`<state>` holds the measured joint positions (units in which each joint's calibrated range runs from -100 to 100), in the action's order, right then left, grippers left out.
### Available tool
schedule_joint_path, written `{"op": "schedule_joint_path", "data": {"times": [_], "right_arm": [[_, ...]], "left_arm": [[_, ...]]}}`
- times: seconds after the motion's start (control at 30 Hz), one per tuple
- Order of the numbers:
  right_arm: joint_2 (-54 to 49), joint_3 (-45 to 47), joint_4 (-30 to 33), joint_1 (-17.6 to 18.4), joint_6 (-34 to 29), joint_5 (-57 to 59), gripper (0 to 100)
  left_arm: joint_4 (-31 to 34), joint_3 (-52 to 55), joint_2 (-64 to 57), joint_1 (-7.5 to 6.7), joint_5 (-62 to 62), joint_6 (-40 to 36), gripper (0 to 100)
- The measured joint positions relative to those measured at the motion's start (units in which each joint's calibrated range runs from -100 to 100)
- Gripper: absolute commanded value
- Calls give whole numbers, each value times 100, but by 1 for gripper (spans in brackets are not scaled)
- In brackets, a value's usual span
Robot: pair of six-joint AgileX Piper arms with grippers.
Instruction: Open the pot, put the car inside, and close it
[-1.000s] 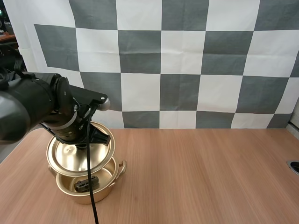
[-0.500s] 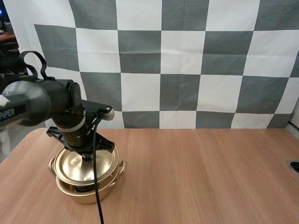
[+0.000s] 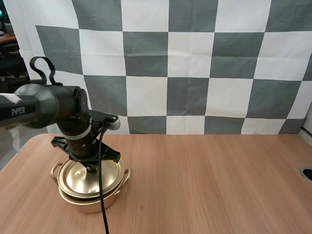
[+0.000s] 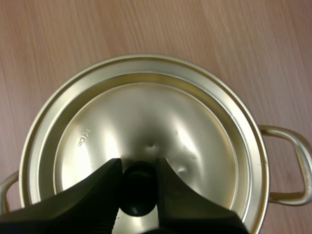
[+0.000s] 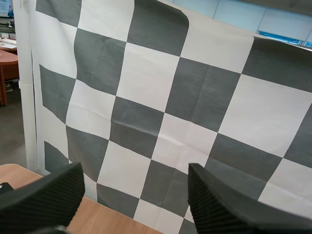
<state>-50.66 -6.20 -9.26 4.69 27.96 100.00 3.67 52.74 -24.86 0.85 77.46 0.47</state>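
From the high view, the pot (image 3: 90, 199) stood on the bench (image 3: 209, 180) near its left front corner, with the lid (image 3: 87, 179) held just above its rim. The left arm (image 3: 73, 122) reached down over it, and the left jaws met the knob (image 3: 91, 168) at the lid's centre. No car lay anywhere on the bench, so it was most likely already inside under the lid, though that could not be seen.

In the left wrist view, the lid (image 4: 146, 126) was held over the pot, whose handle (image 4: 292, 165) stuck out past the lid's edge. The left jaws were clamped on the black knob (image 4: 138, 192), one finger (image 4: 95, 195) pressed against either side.

In the right wrist view, the right jaws stood wide apart, gripping nothing, lifted clear above a strip of bench (image 5: 105, 219).

By my reading, opening and loading were done, and closing was under way. What remained was to lower the lid onto the rim, let go of the knob and draw the left arm away.
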Motion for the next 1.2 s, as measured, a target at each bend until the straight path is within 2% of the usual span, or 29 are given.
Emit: {"op": "schedule_joint_path", "data": {"times": [0.23,0.3,0.43,0.57,0.6,0.63,0.97,1.2], "right_arm": [[0,0,0,0,0,0,100],[0,0,0,0,0,0,100],[0,0,-13,0,51,0,100],[0,0,-34,0,111,0,100],[0,0,-34,0,111,0,100],[0,0,-52,0,111,0,100],[0,0,-115,0,111,0,100],[0,0,-115,0,111,0,100]], "left_arm": [[0,0,109,0,56,0,0],[0,0,134,0,56,0,6],[0,0,134,0,-117,-333,35],[141,0,134,0,-100,-244,85],[138,0,134,0,-75,-192,95],[138,0,134,0,-26,-142,100],[138,0,134,0,-188,29,100],[138,-366,46,0,-121,29,100]]}}
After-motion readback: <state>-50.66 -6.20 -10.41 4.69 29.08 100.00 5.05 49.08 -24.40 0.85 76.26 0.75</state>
